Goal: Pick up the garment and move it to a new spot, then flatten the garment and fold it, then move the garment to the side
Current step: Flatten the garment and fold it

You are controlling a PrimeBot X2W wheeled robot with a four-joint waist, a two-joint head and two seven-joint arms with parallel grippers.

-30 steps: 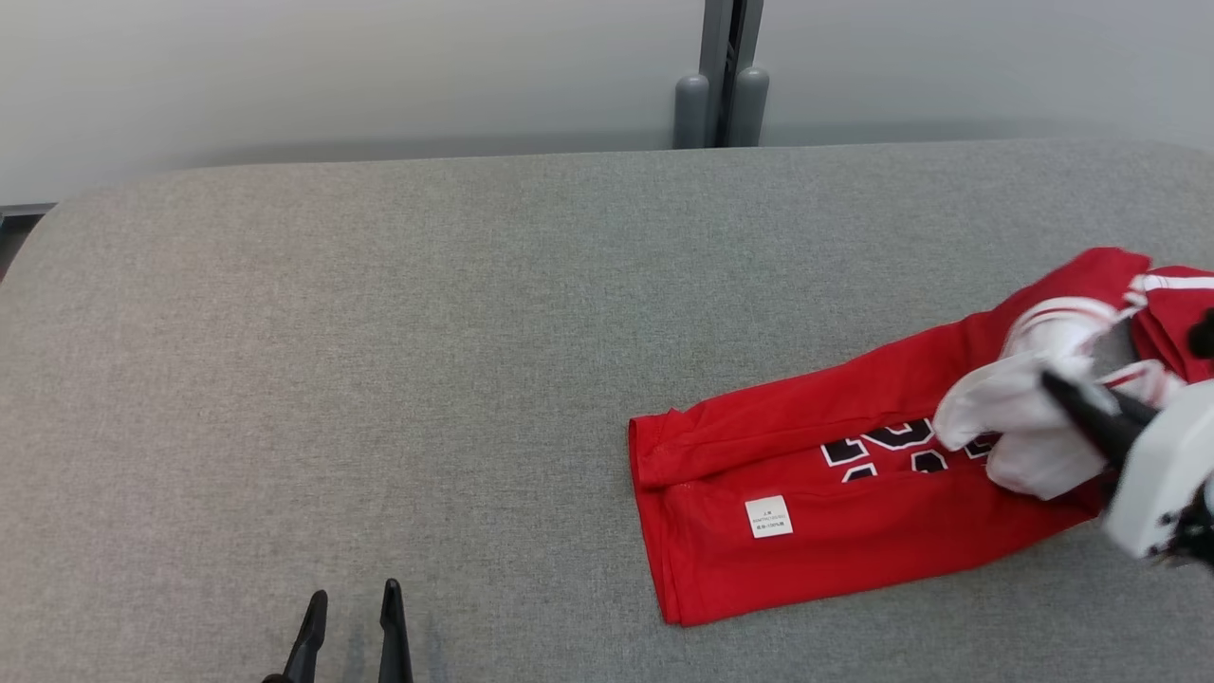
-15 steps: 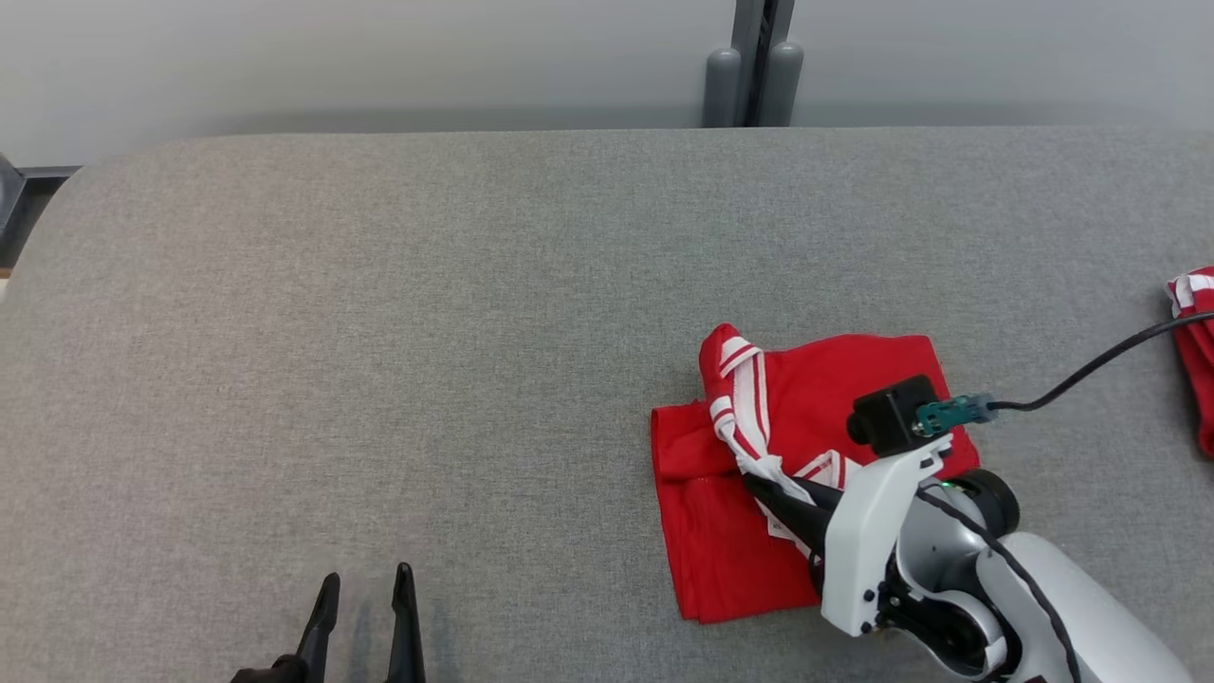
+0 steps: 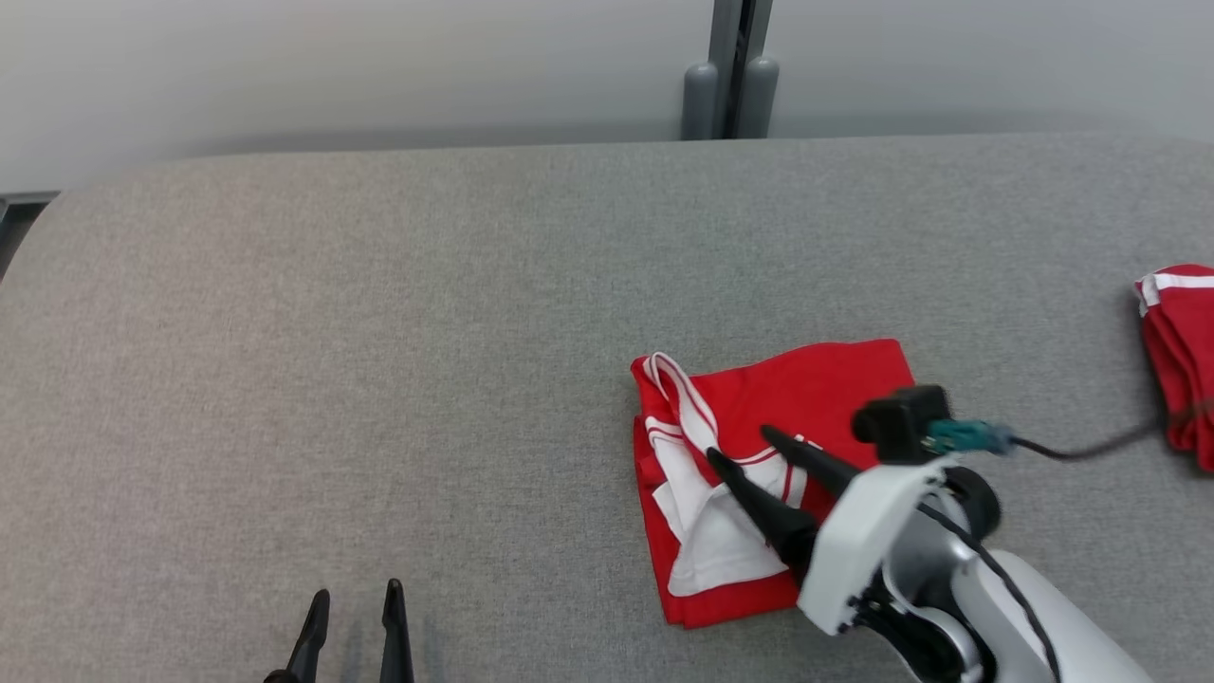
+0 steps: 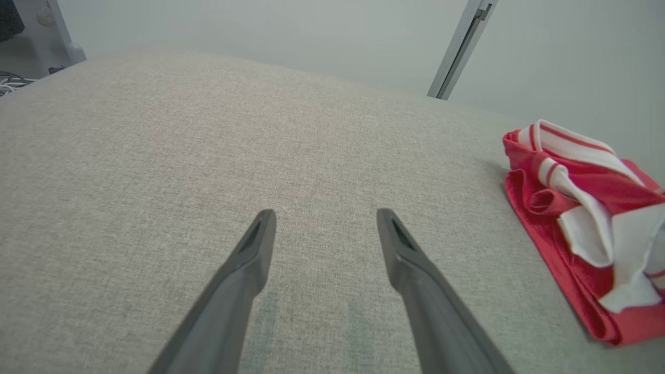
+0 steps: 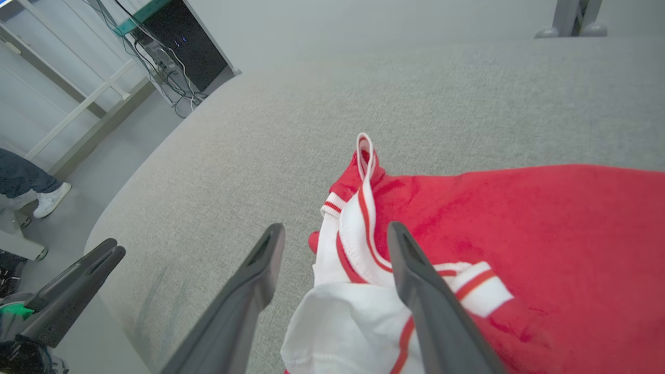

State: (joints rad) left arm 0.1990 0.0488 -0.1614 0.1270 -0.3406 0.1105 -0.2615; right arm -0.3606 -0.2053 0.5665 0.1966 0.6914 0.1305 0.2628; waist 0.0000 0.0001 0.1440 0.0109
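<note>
1. Right hand [image 3: 739, 444]: the two dark fingers are spread apart and clamp nothing. They sit low over the cloth and straddle the striped trim. Whether they touch it or hang just above, cannot tell.
2. Left hand [image 3: 354, 591]: fingers apart and empty, low over bare surface at the near edge, well apart from the cloth.
3. Task thing: a red sports jersey with white red-striped trim [image 3: 825, 389], folded to a rough square. It lies on the grey fabric-topped desk [image 3: 379, 332], right of centre, under the right hand. The white inner side and straps are bunched on its left half. One strap loop pokes past the far-left corner.
4. My read: the fold is about done and the move to the side is not yet done.
5. Risk: a right fingertip catches the loose trim as it lifts off, which would drag the top layer and open the fold.
6. Risk: a pinch on the top layer alone for the side move would leave the lower layers behind, so the stack slides apart.
7. Risk: the bunched straps stay lumpy, so the result is untidy unless they are pressed or tucked.
8. Risk: the black cable [image 3: 1091, 446] off the right wrist trails near the second red folded garment [image 3: 1176, 351] at the desk's right edge and could brush it.
9. Count: two hands, two red garments, one desk, one cable.
</note>
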